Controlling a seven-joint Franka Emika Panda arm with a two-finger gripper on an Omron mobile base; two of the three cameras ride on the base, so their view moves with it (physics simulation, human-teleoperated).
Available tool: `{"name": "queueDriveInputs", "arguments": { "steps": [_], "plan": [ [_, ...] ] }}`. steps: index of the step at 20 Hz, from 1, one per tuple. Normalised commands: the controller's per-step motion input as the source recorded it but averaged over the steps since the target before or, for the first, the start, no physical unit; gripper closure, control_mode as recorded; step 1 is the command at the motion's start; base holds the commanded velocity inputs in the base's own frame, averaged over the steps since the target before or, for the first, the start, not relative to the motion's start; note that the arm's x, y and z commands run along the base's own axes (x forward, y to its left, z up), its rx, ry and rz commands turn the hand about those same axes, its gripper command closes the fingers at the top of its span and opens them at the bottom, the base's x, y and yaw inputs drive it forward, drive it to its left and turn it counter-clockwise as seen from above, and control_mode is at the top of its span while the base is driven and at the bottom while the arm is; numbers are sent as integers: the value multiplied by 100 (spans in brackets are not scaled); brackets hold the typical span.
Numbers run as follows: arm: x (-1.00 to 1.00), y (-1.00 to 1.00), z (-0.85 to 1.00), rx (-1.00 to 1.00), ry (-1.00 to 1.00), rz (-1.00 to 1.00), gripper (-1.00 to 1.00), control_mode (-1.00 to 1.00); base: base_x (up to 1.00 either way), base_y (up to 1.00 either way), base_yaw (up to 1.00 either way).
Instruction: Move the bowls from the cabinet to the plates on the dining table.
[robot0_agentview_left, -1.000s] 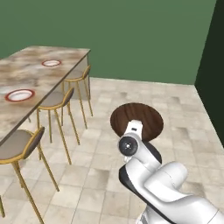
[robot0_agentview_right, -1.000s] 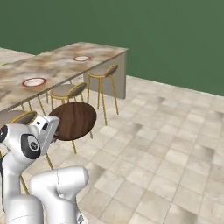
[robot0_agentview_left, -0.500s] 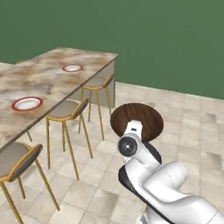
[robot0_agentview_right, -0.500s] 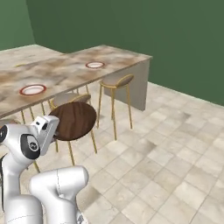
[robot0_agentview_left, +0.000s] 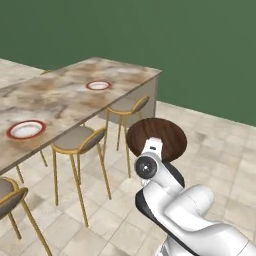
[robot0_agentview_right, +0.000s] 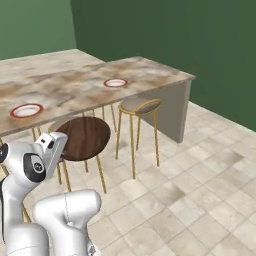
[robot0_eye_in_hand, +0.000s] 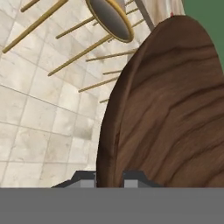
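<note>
The pincer (robot0_eye_in_hand: 109, 177) is nearly closed, its two fingertips (robot0_eye_in_hand: 85, 178) pinching the rim of the brown bowl (robot0_eye_in_hand: 170, 109). The bowl is carried edge-on in front of the hand, clear of the floor, held out over the tiled floor beside the stools (robot0_agentview_left: 127, 106). It stands near the tabletop (robot0_agentview_left: 65, 95) but apart from it. Two red-rimmed plates lie on the tabletop, well apart from each other: the near plate (robot0_agentview_left: 26, 129) and the far plate (robot0_agentview_left: 98, 85). Both plates are bare.
</note>
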Motion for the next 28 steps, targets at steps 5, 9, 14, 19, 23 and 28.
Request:
{"name": "queueDriveInputs", "arguments": {
  "steps": [5,9,14,19,23,28],
  "plan": [
    [0,0,0,0,0,0,100,100,100,-83,32],
    [0,0,0,0,0,0,100,100,100,-76,29],
    [0,0,0,0,0,0,100,100,100,-71,27],
    [0,0,0,0,0,0,100,100,100,-57,26],
    [0,0,0,0,0,0,100,100,100,-28,21],
    [0,0,0,0,0,0,100,100,91,0,7]
  ]
}}
